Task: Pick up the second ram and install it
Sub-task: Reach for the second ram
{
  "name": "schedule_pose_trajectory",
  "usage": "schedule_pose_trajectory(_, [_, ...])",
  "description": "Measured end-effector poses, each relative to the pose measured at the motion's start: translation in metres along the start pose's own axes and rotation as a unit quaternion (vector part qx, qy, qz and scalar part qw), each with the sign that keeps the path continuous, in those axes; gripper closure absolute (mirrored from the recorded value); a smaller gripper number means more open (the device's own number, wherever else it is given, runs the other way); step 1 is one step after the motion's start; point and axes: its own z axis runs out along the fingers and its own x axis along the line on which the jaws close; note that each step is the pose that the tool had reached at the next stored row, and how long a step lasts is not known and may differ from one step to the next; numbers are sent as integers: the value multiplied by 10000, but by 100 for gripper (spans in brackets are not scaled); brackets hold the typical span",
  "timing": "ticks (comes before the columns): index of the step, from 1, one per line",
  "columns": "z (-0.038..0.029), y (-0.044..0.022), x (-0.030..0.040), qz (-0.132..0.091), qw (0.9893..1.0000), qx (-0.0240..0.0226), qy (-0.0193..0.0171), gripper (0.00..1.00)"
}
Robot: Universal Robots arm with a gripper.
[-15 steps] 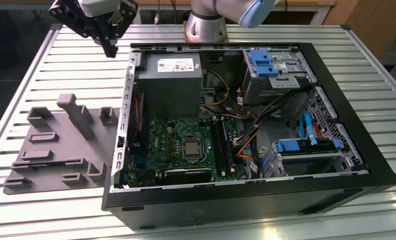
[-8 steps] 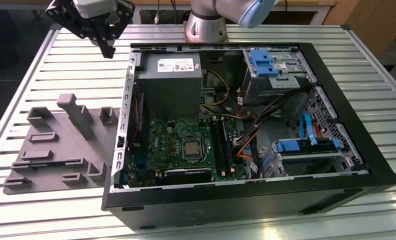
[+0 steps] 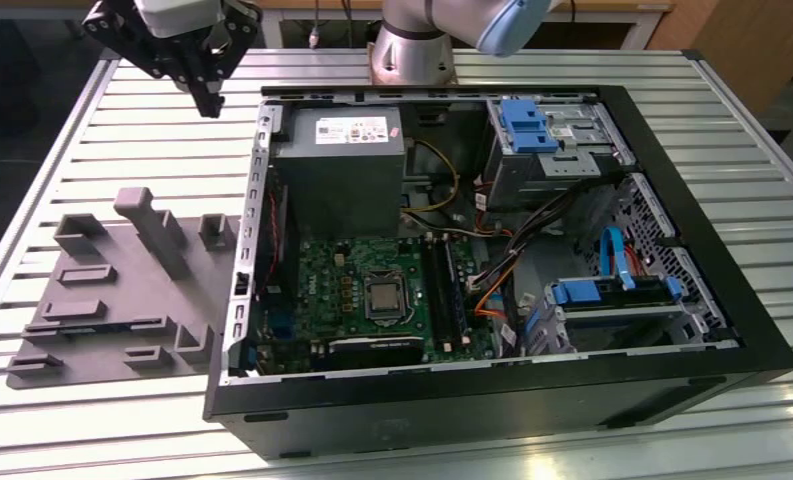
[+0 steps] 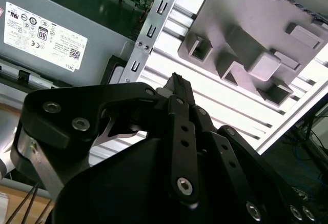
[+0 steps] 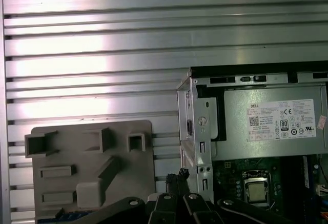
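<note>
Well, the task looks barely begun. On the table (image 3: 49, 140), bare slats between the open computer case (image 3: 756, 300) and the grey fixture (image 3: 116, 290) leave room to move. The hand (image 3: 213, 105) hangs above, pinched together and empty. The second ram (image 5: 57, 215), seemingly the blue-green strip at the fixture's edge, lies unpicked.

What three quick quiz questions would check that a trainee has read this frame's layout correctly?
1. True or false: the end effector is down inside the computer case.
2. Which of these lies on the table, at the exterior view's left of the case? A) a grey moulded tray B) a keyboard C) a monitor
3. Short answer: which boxed component fills the case corner nearest the end effector?
Key: 1 false, it hangs outside the case, over the table; 2 A; 3 the grey power supply.
</note>
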Motion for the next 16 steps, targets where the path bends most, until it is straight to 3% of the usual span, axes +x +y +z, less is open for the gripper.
schedule_pose_trajectory(16, [6,-11,80,0,10000,0,0,89])
